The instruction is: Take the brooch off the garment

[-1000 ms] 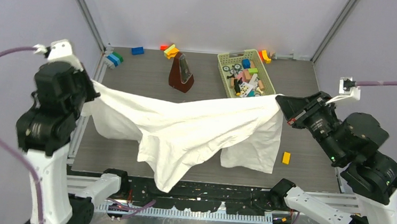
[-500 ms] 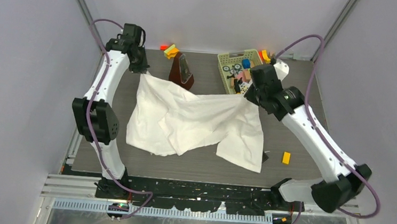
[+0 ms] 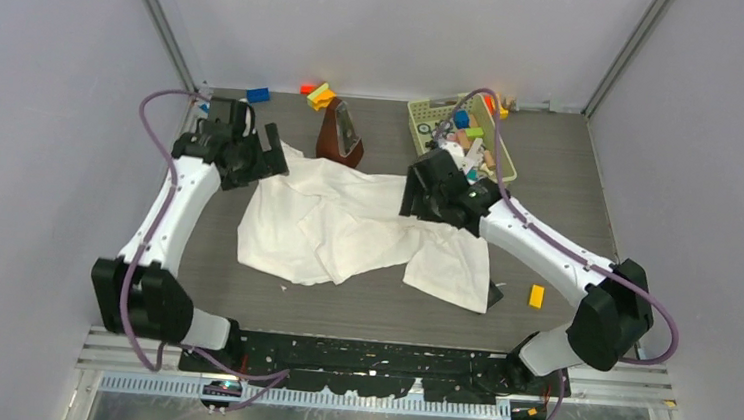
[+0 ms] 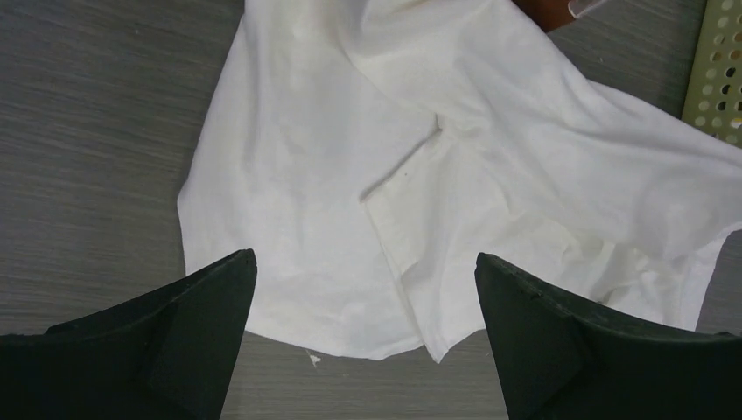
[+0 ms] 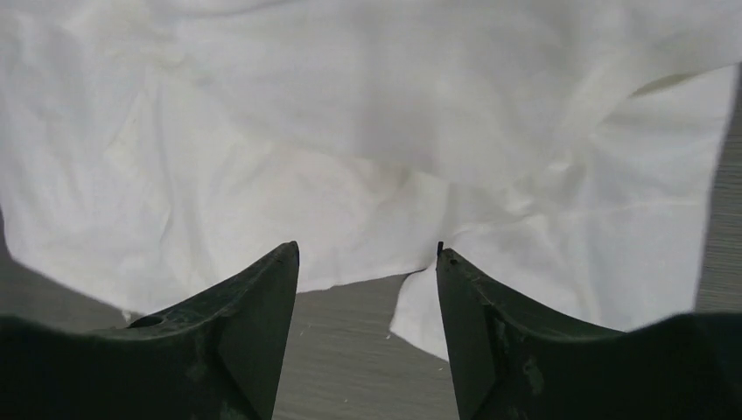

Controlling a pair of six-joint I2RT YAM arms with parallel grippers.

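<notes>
Left gripper (image 3: pixel 270 158), jaws spread wide and holding nothing, hovers at the upper-left corner of the shirt (image 3: pixel 346 228) in the top view. Its wrist view shows two black fingers (image 4: pixel 192 341) far apart at the bottom of the frame, with white cloth between and beyond them. Right gripper (image 3: pixel 411 195), jaws also parted and empty, hangs over the shirt's upper-right part, right of centre. The grey table (image 3: pixel 570 186) fills the middle of the frame. The shirt lies crumpled at its centre, plain white side up, no print showing. The brooch cannot be made out in any view. A green basket (image 3: pixel 418 113) of small items sits at upper right. A brown wedge (image 3: pixel 339 132) stands just above the shirt, an orange block (image 3: pixel 536 296) lies at lower right, and a blue block (image 3: pixel 257 94) at upper left.
</notes>
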